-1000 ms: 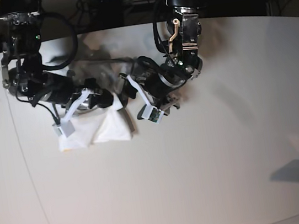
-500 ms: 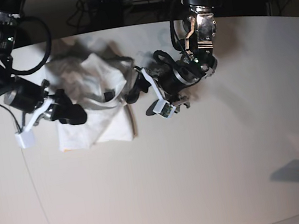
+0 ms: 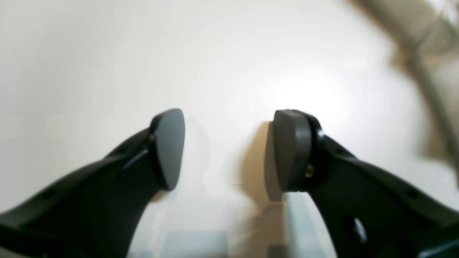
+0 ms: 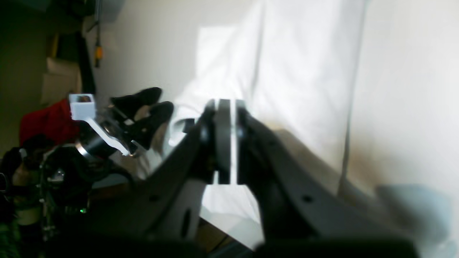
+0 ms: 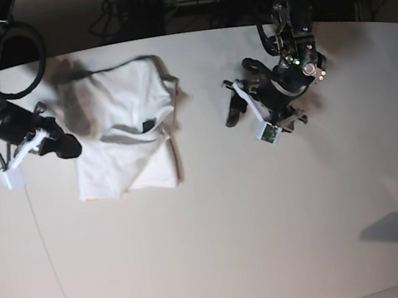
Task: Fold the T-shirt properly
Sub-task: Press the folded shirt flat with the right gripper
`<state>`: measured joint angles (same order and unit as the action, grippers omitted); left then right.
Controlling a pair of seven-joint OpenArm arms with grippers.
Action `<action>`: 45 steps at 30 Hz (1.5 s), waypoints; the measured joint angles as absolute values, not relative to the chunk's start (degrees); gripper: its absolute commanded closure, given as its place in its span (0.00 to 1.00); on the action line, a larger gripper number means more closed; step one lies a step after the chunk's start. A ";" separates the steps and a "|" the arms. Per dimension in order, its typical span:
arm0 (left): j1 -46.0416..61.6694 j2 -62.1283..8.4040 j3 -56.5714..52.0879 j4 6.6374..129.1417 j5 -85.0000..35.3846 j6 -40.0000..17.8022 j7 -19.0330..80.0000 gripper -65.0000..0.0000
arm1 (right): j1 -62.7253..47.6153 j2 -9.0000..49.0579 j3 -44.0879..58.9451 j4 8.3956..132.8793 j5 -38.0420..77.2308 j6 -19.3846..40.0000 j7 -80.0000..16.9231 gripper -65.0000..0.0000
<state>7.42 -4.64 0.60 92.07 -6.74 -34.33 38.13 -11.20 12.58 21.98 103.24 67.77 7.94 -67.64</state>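
On table [image 5: 268,221] far-left: shirt [image 5: 126,129] lying bunched, part-folded | we are pulling both arms clear since a second ago | right gripper [image 5: 65,145] now clamped empty, left gripper [image 5: 232,107] spread, empty | fold probably finishing

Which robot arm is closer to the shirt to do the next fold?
Probably the right. In the base view the right gripper sits shut at the T-shirt's edge, holding nothing. The left gripper is open but off to the side over bare table, apart from the cloth.
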 measured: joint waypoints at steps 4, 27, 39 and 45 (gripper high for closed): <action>9.89 -5.32 -0.84 95.92 -6.09 -34.28 39.68 0.41 | -11.29 11.66 22.00 100.25 67.64 7.90 -67.72 1.00; 10.66 -5.41 -2.00 96.97 -5.61 -34.26 40.49 0.41 | -7.16 11.00 8.40 91.18 67.61 7.90 -61.95 1.00; 10.63 -5.34 -2.61 96.92 -5.61 -34.28 40.49 0.41 | 0.16 9.28 2.83 85.60 67.68 7.88 -61.34 1.00; 10.66 -5.43 -4.08 96.86 -5.80 -34.28 40.51 0.41 | 2.76 8.54 -2.63 83.33 67.35 7.86 -59.68 1.00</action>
